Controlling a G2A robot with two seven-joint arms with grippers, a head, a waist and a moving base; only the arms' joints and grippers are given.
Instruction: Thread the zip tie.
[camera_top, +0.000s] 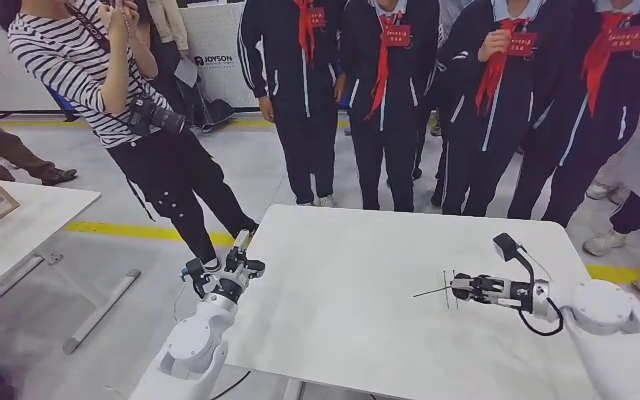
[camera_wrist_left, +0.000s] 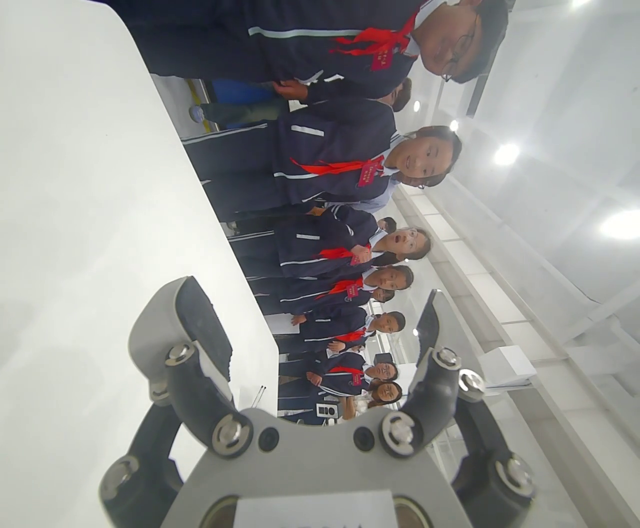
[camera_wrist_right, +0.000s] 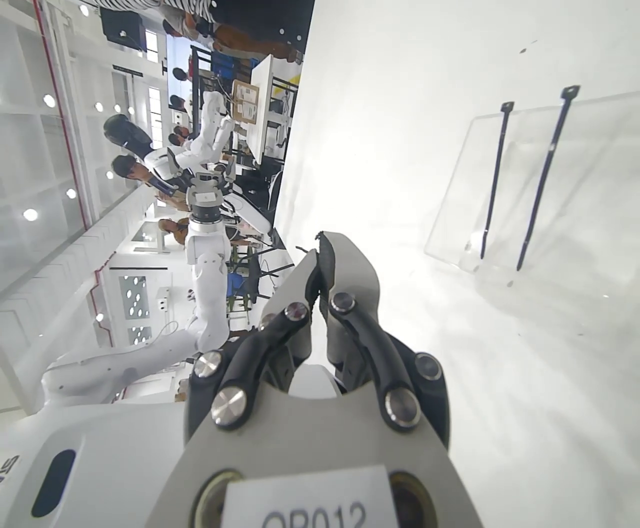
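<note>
Just three slim black zip ties, two of them parallel.

A white label on the right gripper housing carries large dark letters and digits, their lower part cut off at the view's edge. A like white label sits on the left gripper housing, its print almost wholly cut off. A white banner beyond the table bears a small dark logo and word

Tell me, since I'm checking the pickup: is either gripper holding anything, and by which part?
The right gripper pinches a zip tie by one end; the left gripper holds nothing.
</note>
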